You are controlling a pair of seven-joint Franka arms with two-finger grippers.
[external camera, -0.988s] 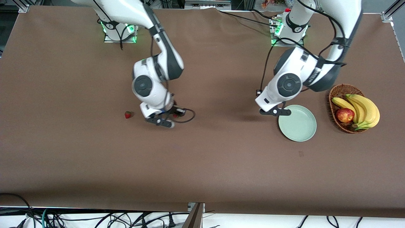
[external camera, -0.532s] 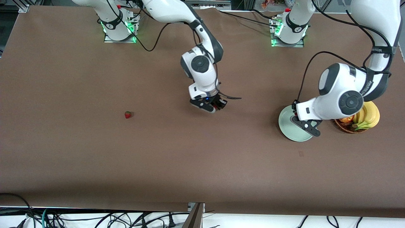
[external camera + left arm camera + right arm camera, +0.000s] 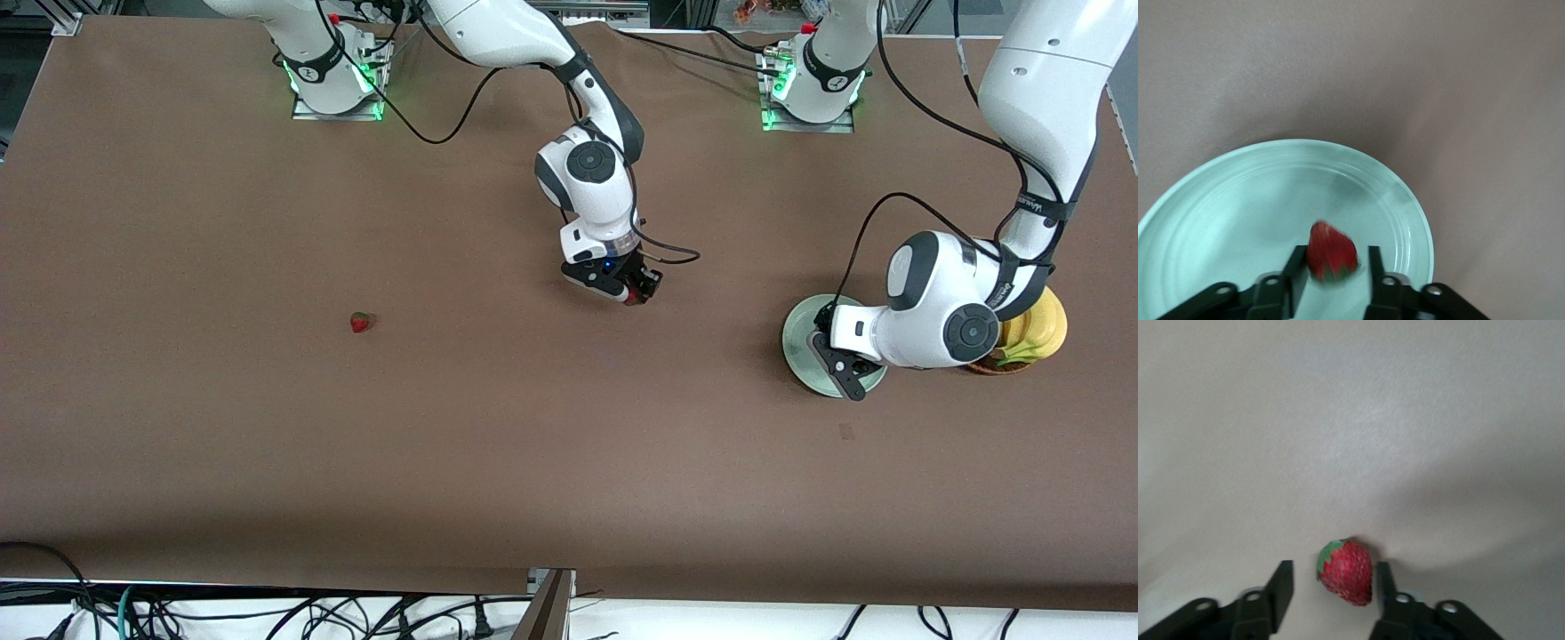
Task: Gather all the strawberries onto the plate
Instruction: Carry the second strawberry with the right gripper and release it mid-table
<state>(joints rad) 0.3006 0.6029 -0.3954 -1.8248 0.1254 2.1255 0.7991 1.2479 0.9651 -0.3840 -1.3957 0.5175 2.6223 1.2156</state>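
Left wrist view shows you what the front view hides: the left gripper (image 3: 1332, 267) over the plate (image 3: 1218, 200), fingers parted beside a strawberry (image 3: 1331, 252). The right gripper (image 3: 633, 292), well apart from the plate, is open around another strawberry (image 3: 1347, 572).

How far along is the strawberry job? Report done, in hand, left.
Done: no berry visibly rests on the plate yet. In hand: the left gripper is over the plate with the first berry; the right gripper, over the table, is open around the second berry. Left: the third berry lies on it toward the right arm's end.
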